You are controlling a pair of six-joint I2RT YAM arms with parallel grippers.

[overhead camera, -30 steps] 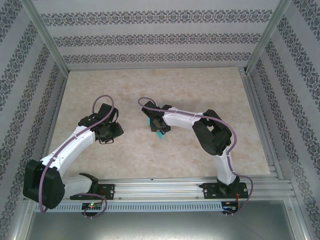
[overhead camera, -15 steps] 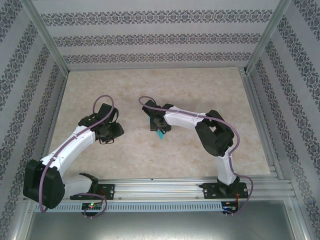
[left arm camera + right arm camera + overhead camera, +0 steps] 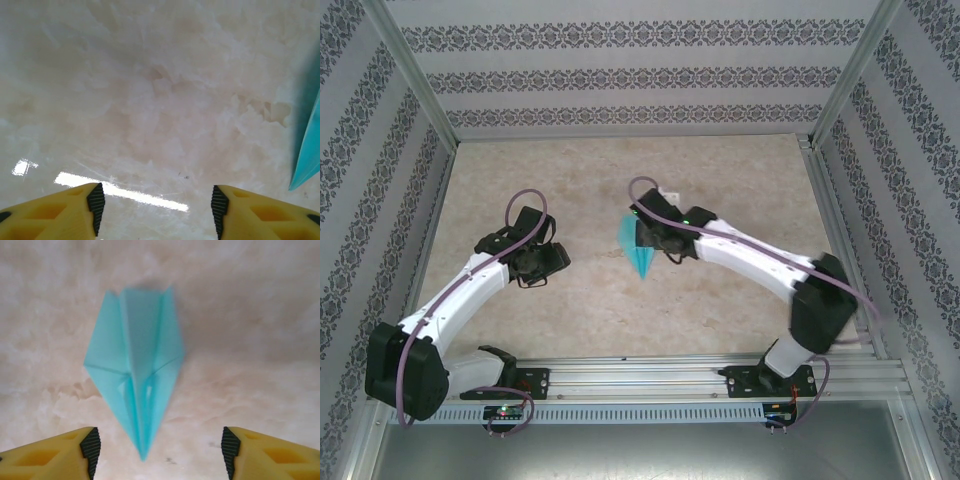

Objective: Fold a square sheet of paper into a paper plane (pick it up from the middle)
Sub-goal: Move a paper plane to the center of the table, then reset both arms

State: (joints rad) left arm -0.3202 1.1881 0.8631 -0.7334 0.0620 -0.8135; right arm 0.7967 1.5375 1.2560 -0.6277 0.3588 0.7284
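The square sheet of paper stands folded into the turquoise paper plane (image 3: 636, 250), a pointed dart lying on the table by itself. In the right wrist view the paper plane (image 3: 135, 370) points its nose toward my right gripper (image 3: 157, 450), which is open, the nose just ahead of the gap and nothing between the pads. From above, the right gripper (image 3: 652, 240) sits just right of the plane. My left gripper (image 3: 552, 262) hovers open to the plane's left. Between the left gripper's (image 3: 155, 205) pads there is bare table, with the plane's edge (image 3: 310, 150) at the far right.
The marble-patterned table (image 3: 620, 170) is bordered by aluminium frame posts (image 3: 415, 80) and patterned walls. A metal rail (image 3: 670, 375) at the near edge carries both arm bases.
The right gripper opened and let go of the plane, which lies on the table. The right arm stretched out, its elbow swinging down to the right. The left gripper opened wider.
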